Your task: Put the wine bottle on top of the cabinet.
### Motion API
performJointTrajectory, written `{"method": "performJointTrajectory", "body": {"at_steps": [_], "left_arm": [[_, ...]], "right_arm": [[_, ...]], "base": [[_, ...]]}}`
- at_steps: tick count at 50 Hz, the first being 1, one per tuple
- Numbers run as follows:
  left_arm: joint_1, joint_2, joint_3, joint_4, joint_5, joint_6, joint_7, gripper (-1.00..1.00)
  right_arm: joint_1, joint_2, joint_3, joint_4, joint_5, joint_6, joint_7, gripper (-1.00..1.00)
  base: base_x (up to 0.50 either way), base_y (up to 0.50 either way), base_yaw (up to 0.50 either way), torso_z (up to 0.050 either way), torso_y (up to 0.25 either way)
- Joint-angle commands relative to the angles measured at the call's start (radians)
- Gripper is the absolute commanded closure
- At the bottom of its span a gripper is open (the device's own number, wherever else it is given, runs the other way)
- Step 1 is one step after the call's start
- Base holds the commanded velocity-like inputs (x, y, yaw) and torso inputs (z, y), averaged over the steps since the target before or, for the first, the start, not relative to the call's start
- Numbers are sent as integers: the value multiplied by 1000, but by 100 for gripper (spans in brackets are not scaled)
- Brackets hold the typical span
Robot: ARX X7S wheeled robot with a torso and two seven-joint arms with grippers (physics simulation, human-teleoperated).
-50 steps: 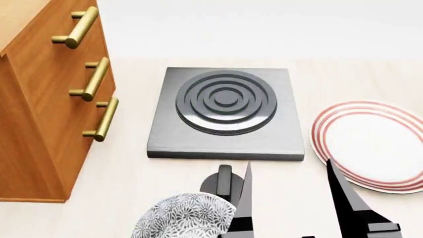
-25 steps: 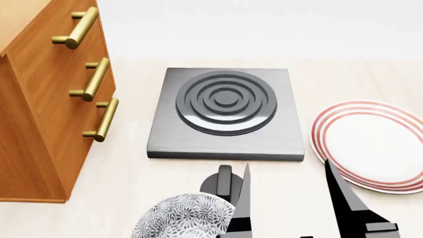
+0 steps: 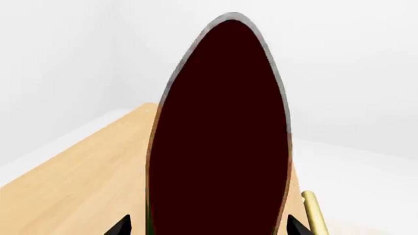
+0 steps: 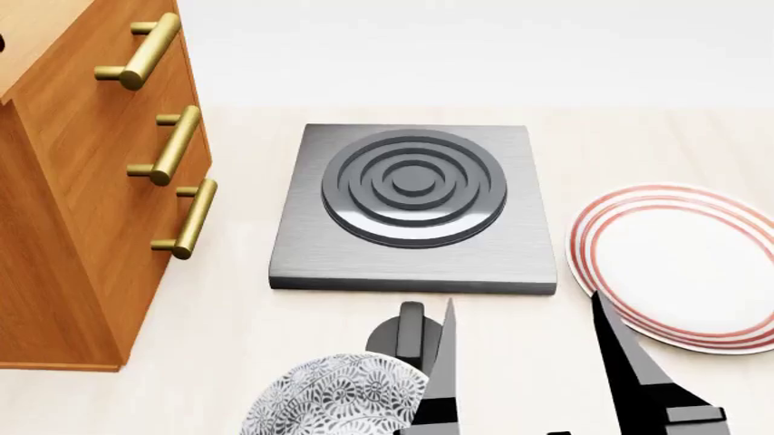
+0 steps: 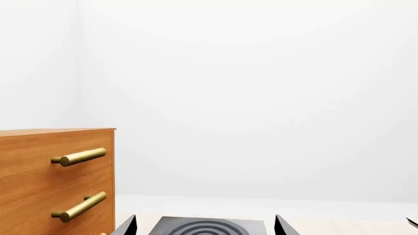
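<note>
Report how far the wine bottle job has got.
Done: the wine bottle is picked up; it fills the left wrist view between the left tool tips, over the cabinet top's light wood. In hand: carrying it above that top. Whether it touches the wood cannot be seen. Left: set it down upright and let go. The right tool is open and empty near the stove plate.

head: steep down on counter | R wrist: level, low | both see cabinet [image 4: 85, 181]
</note>
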Motion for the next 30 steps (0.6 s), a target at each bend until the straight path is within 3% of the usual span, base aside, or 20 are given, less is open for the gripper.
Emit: {"method": "performJointTrajectory", "body": {"at_steps": [1,19,30], "left_arm": [[8,-2,-7,-7,-18,-2,-16,-100],[28,-7,-17,3,-24,12,-17,-100],[195,-54,-39,313,-25,84,-104,-100]], "right_arm": [[0,3,-2,1,2,-4,3,-100],[1,6,-13,6,0,-10,5,-100],[4,8,-22,3,-1,-6,9,-100]], "base": [[0,0,0,0,0],[0,0,0,0,0],[0,0,0,0,0]]}}
